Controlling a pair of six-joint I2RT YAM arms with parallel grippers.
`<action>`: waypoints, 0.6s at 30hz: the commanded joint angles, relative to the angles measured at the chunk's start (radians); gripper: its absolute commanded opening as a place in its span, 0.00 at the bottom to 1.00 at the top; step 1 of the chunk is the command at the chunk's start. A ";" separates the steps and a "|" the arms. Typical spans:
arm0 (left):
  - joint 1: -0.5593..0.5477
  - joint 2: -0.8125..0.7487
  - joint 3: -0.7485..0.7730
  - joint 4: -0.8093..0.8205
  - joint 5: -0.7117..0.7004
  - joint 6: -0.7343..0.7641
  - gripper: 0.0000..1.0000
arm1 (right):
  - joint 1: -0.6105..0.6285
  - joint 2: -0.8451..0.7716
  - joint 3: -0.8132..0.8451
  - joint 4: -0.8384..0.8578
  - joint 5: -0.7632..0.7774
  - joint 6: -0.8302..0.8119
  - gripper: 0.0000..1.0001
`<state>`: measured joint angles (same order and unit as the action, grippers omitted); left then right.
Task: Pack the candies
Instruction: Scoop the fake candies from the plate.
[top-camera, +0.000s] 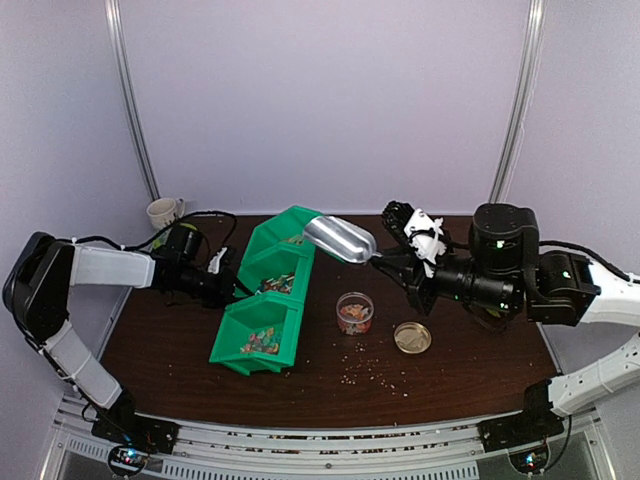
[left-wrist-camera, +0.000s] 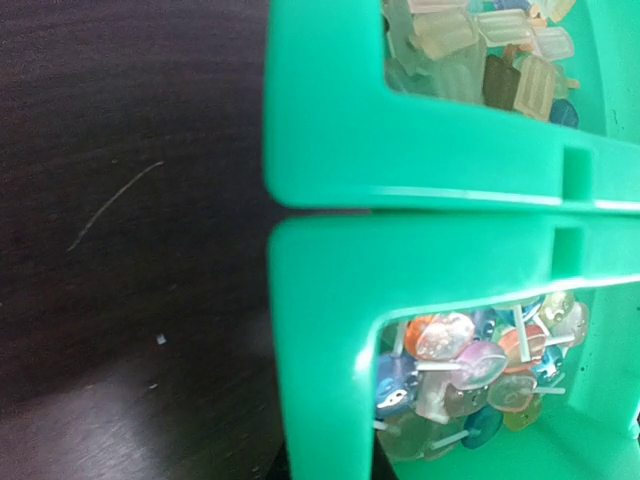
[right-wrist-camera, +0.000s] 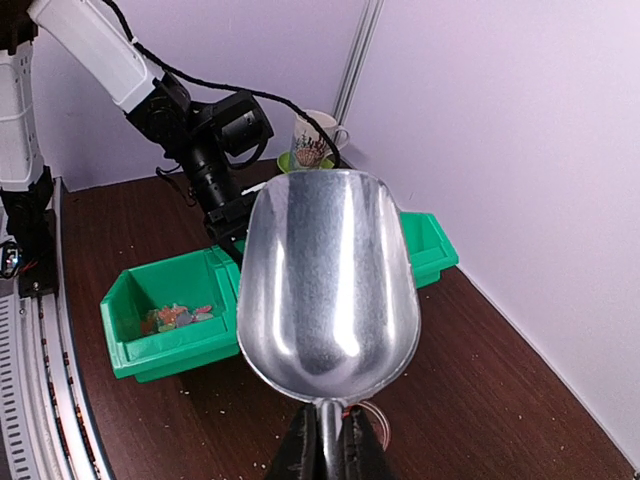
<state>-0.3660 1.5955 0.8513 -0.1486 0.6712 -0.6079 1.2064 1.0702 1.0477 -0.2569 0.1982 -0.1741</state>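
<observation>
Partway done: the jar (top-camera: 354, 312) holds some candies (top-camera: 354, 318), probably not full, though the top view is too coarse to be sure. The gold lid (top-camera: 412, 337) lies off beside it, so more scooping and capping remain. Rest of the candies sit in the green bins (top-camera: 255, 362). Right gripper (right-wrist-camera: 325, 452) is clamped on the scoop (right-wrist-camera: 330, 280) handle; the bowl looks empty and is raised near the far bin. Left gripper (top-camera: 218, 268) is against the bin row, fingers clamped on its edge.

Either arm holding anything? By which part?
The right gripper clamps the scoop by its handle. The left gripper grips the bins by their edge.
</observation>
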 joint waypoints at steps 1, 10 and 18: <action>0.001 0.015 -0.013 0.362 0.241 -0.200 0.00 | 0.005 -0.003 -0.014 0.039 -0.010 0.020 0.00; -0.006 -0.016 0.192 -0.272 -0.125 0.154 0.00 | 0.005 0.114 0.083 -0.122 0.017 0.016 0.00; -0.072 -0.022 0.242 -0.445 -0.342 0.238 0.00 | 0.005 0.321 0.297 -0.380 0.057 0.023 0.00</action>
<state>-0.3885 1.6279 1.0260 -0.5236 0.4023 -0.4454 1.2064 1.3251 1.2396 -0.4873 0.2123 -0.1684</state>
